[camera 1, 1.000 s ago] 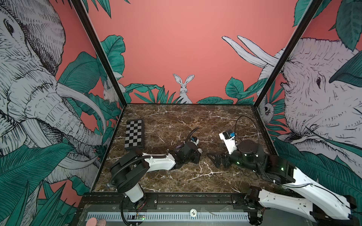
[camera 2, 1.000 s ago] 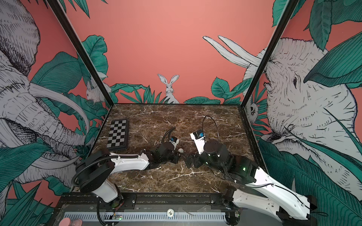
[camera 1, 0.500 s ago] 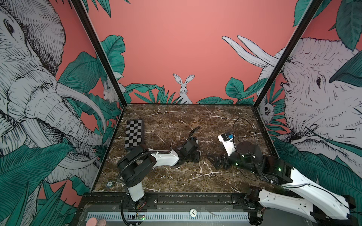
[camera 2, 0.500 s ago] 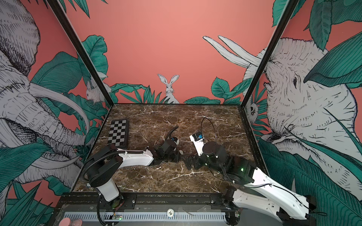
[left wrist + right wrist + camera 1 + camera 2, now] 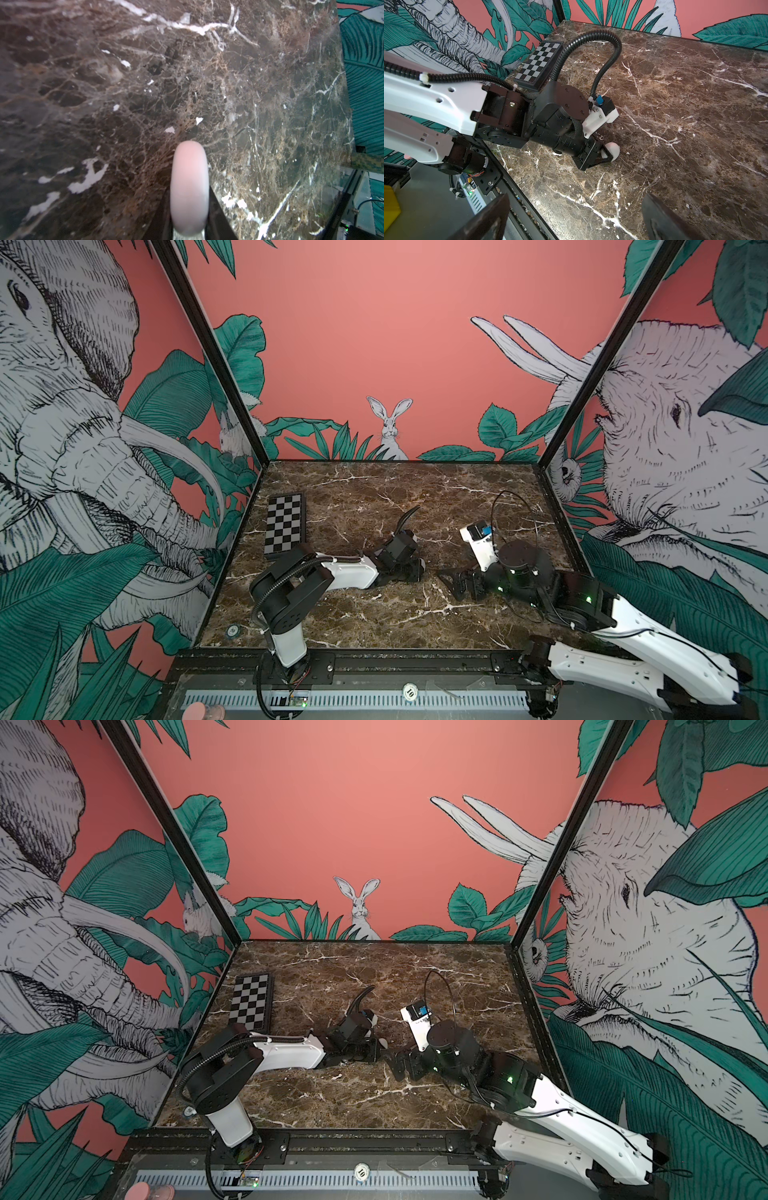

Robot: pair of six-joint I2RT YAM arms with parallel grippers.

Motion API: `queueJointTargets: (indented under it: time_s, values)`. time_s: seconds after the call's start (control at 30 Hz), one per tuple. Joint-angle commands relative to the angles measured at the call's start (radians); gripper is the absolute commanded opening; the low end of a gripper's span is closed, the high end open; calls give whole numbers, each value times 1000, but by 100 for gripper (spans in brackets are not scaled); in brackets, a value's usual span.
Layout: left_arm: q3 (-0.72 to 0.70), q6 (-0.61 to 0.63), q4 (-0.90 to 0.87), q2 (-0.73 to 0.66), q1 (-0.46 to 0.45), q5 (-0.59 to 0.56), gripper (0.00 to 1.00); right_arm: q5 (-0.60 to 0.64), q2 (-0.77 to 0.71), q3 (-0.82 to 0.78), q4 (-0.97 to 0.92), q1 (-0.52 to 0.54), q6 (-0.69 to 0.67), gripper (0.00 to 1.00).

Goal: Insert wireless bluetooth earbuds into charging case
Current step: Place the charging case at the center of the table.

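Marble top [image 5: 374, 489]: dark brown, with white veins and chips all over. Any white fleck could pass for a bud.
Checker board [image 5: 284, 524]: lies flat on the stone, well apart from my left gripper [image 5: 608, 154], on the side away from my right gripper [image 5: 576, 195]. It is no part of the job.
Left gripper: low over the marble, jaws pressed onto a pale rounded body, one black finger on each flat side.
Charging case [image 5: 189, 182]: I judge that pale body to be it. Pinkish-white, smooth, seen edge-on, sticking out past my fingertips. Whether its rim touches the stone or hangs just above it I cannot tell.
Case handling: probably a light, hard, glossy shell that could squirt out of a pinch on the curve. The flat faces are the place to hold it.
Case contents: no lid seam shows, so I cannot tell whether it is open or closed. Nothing seen inside.
Earbuds: none I can pick out in any view. I expect them tiny, light and slick, wanting a soft pinch across the stem.
Right gripper: jaws spread wide and empty, held high above the marble, looking down toward my left gripper and the case.
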Motion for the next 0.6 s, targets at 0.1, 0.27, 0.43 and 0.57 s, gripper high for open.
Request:
queueJointTargets:
  time_s: [0.1,0.27,0.43,0.57]
  values:
    - [-18,-11,-44,-16,1,-2,38,-4,-5,-7,37,-3,8,98]
    - [-7,14,-103,-60,5,-36,44,1,-12,-7,33,-3,9,98]
    - [25,55,-189,-120,24,-77,52,2,-12,1,30,-2,7,98]
    - [85,112,-317,-186,33,-130,71,32,-12,7,20,-3,-2,98]
